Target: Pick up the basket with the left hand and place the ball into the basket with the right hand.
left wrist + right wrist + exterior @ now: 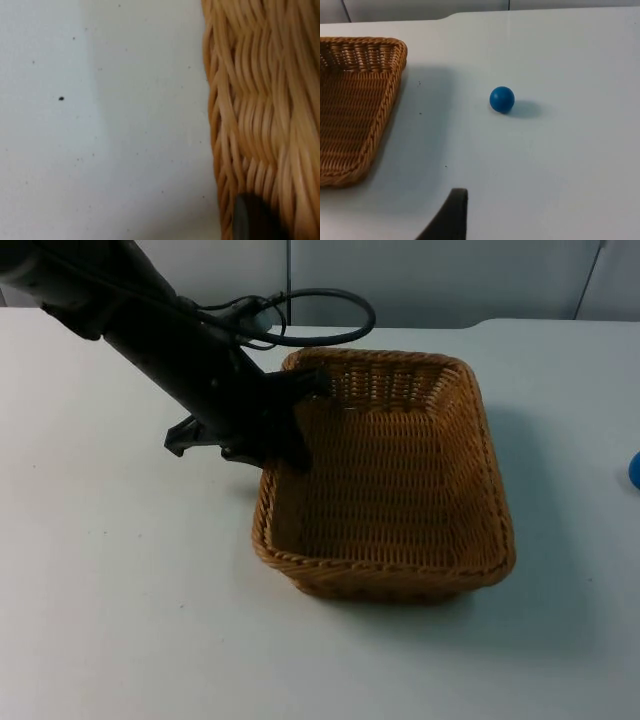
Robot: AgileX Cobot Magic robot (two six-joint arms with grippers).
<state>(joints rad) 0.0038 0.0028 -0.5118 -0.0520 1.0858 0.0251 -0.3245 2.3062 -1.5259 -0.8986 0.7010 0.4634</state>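
A brown wicker basket [400, 455] sits mid-table, and it still rests on the surface, with a broad shadow on the right. My left gripper [297, 418] is at the basket's left wall about midway along, closing on it with one finger inside. In the left wrist view the woven wall [260, 100] is very close, with a black fingertip [252, 220] against it. A small blue ball [501, 99] lies on the table right of the basket, at the edge of the top view [635, 470]. My right arm waits; its black fingertip [455, 202] is well short of the ball.
The white table [120, 620] stretches around the basket on all sides. The grey partition wall [440, 275] closes the far edge. The left arm's black link [150, 320] slants in from the upper left.
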